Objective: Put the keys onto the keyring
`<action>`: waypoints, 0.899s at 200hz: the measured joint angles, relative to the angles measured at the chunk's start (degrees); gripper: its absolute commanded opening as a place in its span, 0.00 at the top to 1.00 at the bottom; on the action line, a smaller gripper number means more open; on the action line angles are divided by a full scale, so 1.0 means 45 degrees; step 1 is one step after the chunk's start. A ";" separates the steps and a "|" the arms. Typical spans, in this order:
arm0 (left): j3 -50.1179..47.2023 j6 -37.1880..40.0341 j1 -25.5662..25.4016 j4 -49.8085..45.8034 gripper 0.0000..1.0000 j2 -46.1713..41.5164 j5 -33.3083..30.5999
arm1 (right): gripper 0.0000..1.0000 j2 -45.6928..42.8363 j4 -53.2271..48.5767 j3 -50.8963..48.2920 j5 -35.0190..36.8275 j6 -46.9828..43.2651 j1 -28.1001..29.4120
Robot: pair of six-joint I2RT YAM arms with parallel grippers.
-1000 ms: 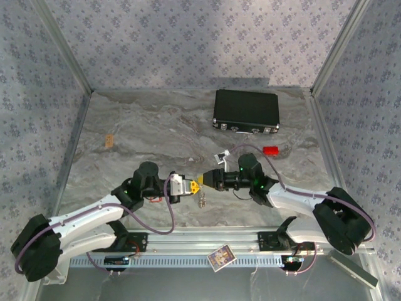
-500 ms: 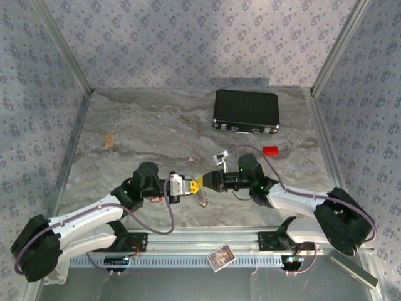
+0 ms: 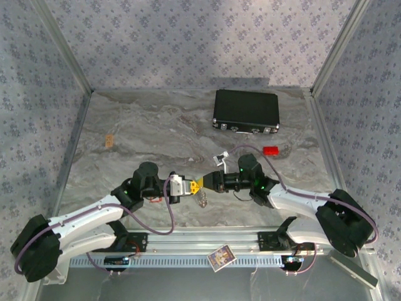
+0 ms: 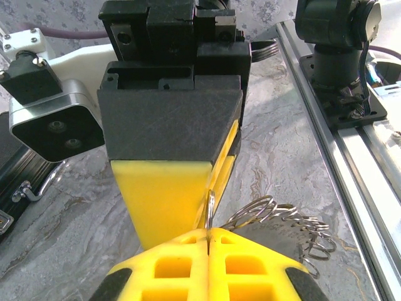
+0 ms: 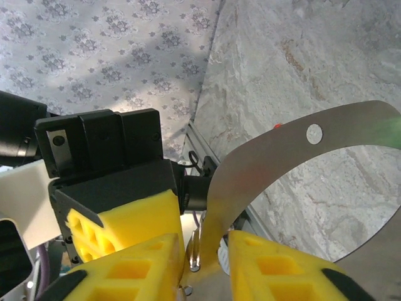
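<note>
Grey marbled stone counter (image 3: pixel 138 132) boxed in by patterned walls.
Pale blue-grey floral-papered walls (image 3: pixel 188 37) stand behind and on both sides, meeting at slanting silver metal corner posts (image 3: pixel 69 53). A slotted aluminium rail (image 3: pixel 207 237) runs along the counter's near edge. A paler patch of light lies on the back wall.

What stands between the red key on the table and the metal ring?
The right arm's wrist and its purple cable lie between the red key and the keyring, which the left gripper pinches.
</note>
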 measured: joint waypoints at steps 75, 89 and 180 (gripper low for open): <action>0.0000 0.0223 -0.0121 -0.0155 1.00 0.0000 -0.0019 | 0.78 0.0199 -0.0471 0.0393 -0.0015 -0.0311 -0.0010; 0.0000 0.0316 -0.0141 -0.0248 1.00 0.0000 -0.0024 | 0.86 0.0238 -0.0612 0.0500 -0.0015 -0.0393 -0.0010; 0.0005 0.1491 -0.1025 -0.0884 1.00 -0.0282 -0.1336 | 0.63 -0.0063 -0.3162 0.1243 -0.0044 -0.1875 -0.0087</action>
